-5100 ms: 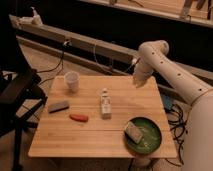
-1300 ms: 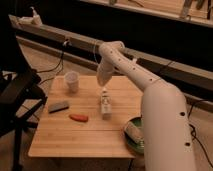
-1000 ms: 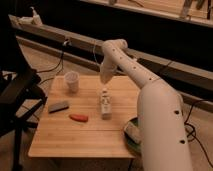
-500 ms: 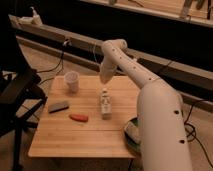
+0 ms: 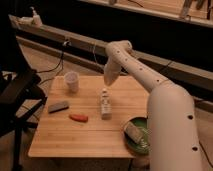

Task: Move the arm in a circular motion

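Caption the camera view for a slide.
Large white jointed arm holds its end effector above the small bottle on the wooden table.

The arm (image 5: 150,85) is white, thick, smooth tubing with dark dots, tapering to its pincer (image 5: 107,81).

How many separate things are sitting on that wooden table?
5: a cup back left, a grey block and orange piece front left, a small bottle mid-table under the gripper, and a green plate partly hidden by the arm.
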Controlling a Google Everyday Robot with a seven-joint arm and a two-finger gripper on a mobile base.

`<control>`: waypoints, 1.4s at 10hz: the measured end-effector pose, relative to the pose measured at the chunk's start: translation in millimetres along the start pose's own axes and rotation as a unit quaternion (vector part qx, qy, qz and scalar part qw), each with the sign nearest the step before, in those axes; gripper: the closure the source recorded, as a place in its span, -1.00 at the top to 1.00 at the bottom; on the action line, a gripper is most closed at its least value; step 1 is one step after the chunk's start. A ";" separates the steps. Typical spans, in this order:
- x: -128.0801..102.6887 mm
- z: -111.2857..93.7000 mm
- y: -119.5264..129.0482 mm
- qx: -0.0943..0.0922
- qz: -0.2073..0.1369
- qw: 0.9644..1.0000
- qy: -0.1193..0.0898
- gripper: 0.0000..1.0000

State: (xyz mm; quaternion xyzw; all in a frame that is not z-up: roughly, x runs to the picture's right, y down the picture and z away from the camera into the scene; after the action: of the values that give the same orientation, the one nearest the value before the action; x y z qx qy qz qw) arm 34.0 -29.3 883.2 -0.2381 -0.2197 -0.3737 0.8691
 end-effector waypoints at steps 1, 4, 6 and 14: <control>-7.5 0.2 -6.3 0.000 -0.003 1.000 0.002 -0.26; -18.3 0.8 -19.1 0.001 0.011 1.000 0.011 -0.78; -10.3 -4.1 -11.1 0.000 0.035 0.999 0.022 -1.00; 114.9 -53.5 120.8 -0.004 0.187 0.980 0.070 -1.00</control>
State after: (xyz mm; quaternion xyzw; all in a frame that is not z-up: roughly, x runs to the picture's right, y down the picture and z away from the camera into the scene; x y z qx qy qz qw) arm 207.7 -49.6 875.1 -0.2518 -0.1083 -0.2213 0.9359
